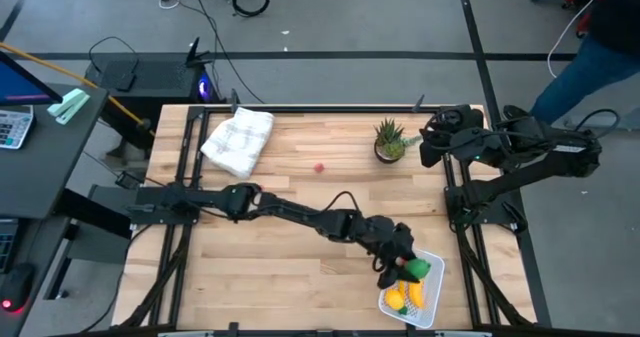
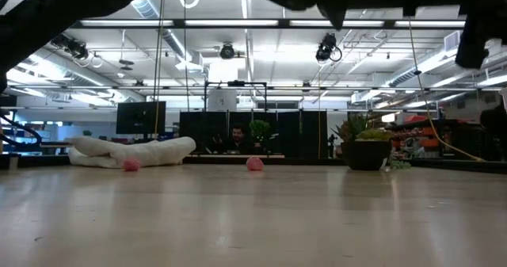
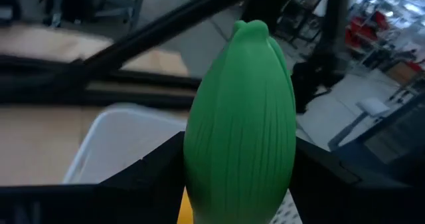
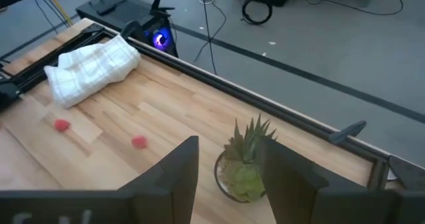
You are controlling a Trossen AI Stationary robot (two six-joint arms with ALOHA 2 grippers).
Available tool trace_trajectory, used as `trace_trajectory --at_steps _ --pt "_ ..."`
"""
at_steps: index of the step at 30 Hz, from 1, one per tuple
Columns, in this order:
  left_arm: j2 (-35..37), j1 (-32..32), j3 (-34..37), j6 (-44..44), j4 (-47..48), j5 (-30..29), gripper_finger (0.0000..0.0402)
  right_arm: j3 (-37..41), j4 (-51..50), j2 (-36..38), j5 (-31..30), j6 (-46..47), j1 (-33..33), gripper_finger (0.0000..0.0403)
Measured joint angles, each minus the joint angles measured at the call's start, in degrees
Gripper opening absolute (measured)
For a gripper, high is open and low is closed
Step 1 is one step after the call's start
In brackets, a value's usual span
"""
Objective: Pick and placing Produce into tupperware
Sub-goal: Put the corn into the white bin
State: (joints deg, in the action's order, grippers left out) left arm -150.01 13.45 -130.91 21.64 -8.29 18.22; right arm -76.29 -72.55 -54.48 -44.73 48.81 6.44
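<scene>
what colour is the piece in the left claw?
Green, with fine lengthwise ribs; the left wrist view shows it best.

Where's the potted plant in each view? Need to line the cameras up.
High view: potted plant at the table's far edge, right of centre, beside the right pincer.
Low view: right of centre, at the back.
Left wrist view: not in it.
Right wrist view: centre bottom, between that pincer's fingers.
Shared landmark: white checked cloth.

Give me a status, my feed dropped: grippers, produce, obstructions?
Left gripper shut on green piece, over the tupperware. Right gripper open, parked beside potted plant. Two red pieces loose near the cloth.
</scene>
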Motion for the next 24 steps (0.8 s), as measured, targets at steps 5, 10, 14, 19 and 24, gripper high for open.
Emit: trace_trajectory --at_steps 5,10,14,19,24 --pt "-2.6 0.7 0.0 -0.2 0.7 0.5 0.0231 0.0 0.0 0.0 0.0 0.4 0.0 0.0162" --pt "-2.9 1.7 0.0 -3.0 4.4 1.5 0.0244 0.0 0.0 0.0 0.0 0.7 0.0 0.0162" --pt "-2.9 2.2 0.0 -8.6 5.0 1.4 0.0239 0.0 0.1 0.0 0.0 0.7 0.0 0.0162" --pt "-2.9 2.3 0.0 -9.1 5.7 1.5 0.0250 0.0 0.1 0.0 0.1 2.2 0.0 0.0162" --pt "-2.8 2.2 -0.3 -11.8 6.4 1.6 0.0272 0.0 0.1 0.0 0.2 2.2 0.0 0.0162"
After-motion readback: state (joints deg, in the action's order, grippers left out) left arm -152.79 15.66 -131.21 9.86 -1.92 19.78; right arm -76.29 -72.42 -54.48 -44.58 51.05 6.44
